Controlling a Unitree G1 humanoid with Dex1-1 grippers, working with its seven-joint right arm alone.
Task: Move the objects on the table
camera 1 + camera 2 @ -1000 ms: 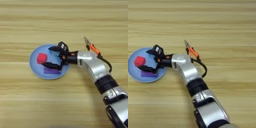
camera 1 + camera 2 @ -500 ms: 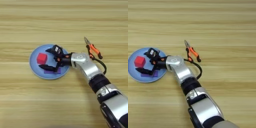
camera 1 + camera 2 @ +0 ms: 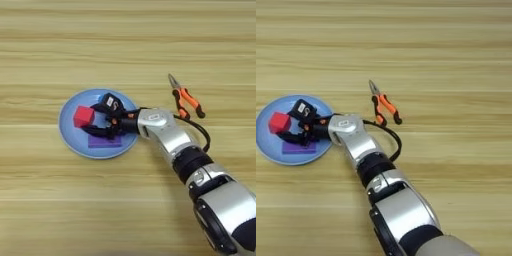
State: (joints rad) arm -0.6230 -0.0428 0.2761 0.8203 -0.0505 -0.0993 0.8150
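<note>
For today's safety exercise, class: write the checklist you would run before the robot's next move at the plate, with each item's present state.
1. Red cube on the light-blue plate: ok.
2. Purple block flat on the plate: ok.
3. Tool over the plate, beside the cube: ok.
4. Tool empty or gripping: cannot tell.
5. Pliers on the table, apart from the plate: ok.
6. Blue tube in sight: not ok.

A wooden table [image 3: 125, 40] fills both views from edge to edge, a light-tan surface with fine wood grain. Darker plank lines run straight across from nine o'clock to three o'clock (several of them, stacked from twelve down to six). The light is soft and even, with only faint shadow. No wall, floor or window shows anywhere past the table top.
</note>
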